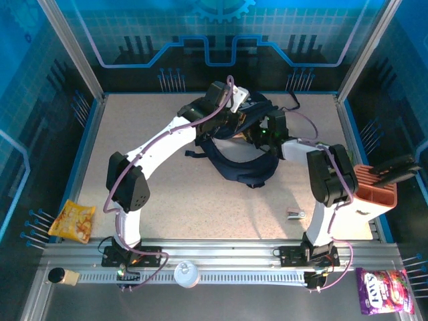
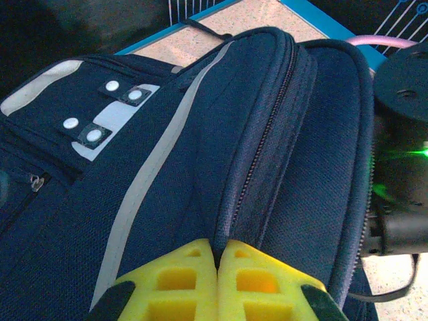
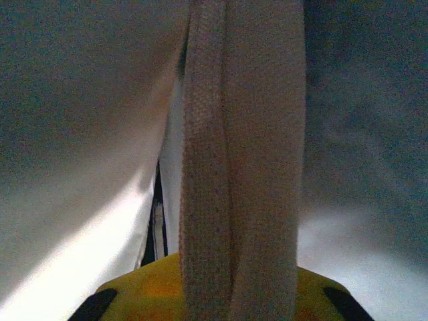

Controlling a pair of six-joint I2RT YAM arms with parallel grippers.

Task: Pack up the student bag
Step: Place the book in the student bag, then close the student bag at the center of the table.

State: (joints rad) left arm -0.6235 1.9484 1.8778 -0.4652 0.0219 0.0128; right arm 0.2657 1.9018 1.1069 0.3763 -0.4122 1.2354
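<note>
Snack packet (image 1: 72,221): yellow, at 8 o'clock, at the table (image 1: 167,214) edge.
Left gripper (image 2: 217,257): clenched, yellow pads (image 2: 184,281) pressed together against the bag's zip seam.
Student bag (image 1: 241,167): navy, lay at 12 o'clock on the table.
Right gripper (image 3: 237,267): clamped on a pale webbing strap (image 3: 241,134).
Purple pouch (image 1: 384,289): at 5 o'clock, off the table.

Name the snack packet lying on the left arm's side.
The yellow packet, at the left edge; the purple packet lies at the near right corner.
</note>
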